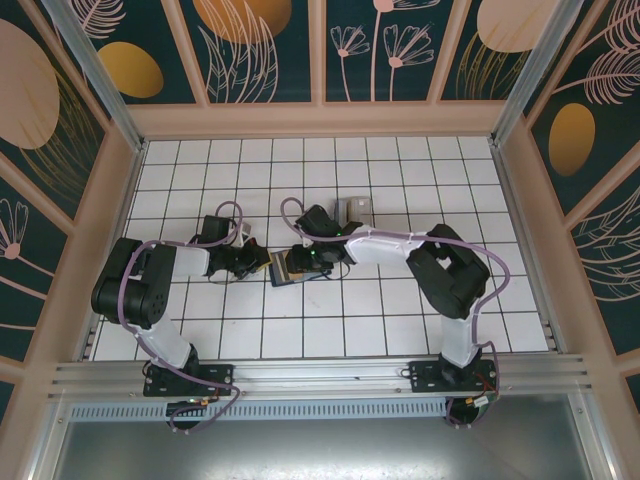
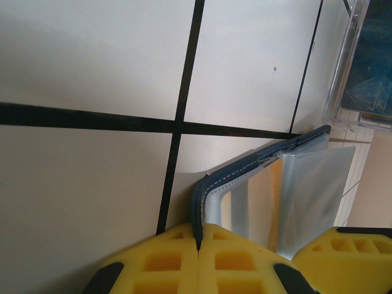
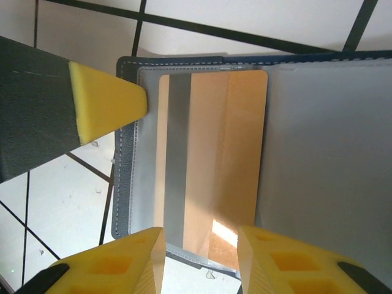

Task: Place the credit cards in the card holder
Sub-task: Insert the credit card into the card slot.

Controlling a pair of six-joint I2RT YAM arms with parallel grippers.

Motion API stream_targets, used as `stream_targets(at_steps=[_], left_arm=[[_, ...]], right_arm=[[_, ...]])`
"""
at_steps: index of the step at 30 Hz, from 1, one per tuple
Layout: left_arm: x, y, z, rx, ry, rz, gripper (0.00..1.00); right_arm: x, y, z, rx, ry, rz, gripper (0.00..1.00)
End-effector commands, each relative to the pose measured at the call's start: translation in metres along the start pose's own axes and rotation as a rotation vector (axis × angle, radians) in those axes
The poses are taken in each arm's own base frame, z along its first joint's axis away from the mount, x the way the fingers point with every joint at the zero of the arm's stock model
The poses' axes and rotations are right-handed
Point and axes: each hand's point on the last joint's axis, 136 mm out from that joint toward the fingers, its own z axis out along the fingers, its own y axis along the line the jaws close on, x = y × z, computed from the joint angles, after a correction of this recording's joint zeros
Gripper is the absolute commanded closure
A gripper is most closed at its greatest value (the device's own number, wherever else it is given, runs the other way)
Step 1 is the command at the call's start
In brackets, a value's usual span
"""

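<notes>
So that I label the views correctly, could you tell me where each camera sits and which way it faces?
Top external: above and behind the robot, looking down on the table; the left gripper and right gripper meet at the card holder.
Left wrist: low over the tiles, looking along them at the holder's edge; its yellow fingers pinch the navy cover.
Right wrist: facing down on the open holder and a beige credit card; its fingers are apart.
Shared: all three see the card holder.
</notes>
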Motion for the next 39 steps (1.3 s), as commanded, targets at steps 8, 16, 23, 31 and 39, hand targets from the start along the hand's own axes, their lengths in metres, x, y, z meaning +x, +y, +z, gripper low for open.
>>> stream_targets(at_steps=[8,16,23,31,39], left_arm=[[0.019,0.029,0.002,-0.104,0.042,-0.072,1.00],[0.019,0.029,0.003,-0.102,0.044,-0.072,1.00],[0.018,0.029,0.002,-0.101,0.042,-0.076,1.00],[0.019,0.028,0.002,-0.095,0.041,-0.079,0.97],[0.014,0.018,-0.002,-0.069,0.016,-0.057,0.69]], right_arm=[[0.004,-0.016,0.006,0.105,0.020,-0.005,0.63],[0.006,-0.001,0.012,0.039,0.046,-0.026,0.63],[0.002,0.018,0.019,0.006,0.051,-0.069,0.66],[0.004,0.029,0.024,-0.020,0.069,-0.101,0.67],[-0.004,0.021,0.016,0.014,0.021,-0.111,0.67]])
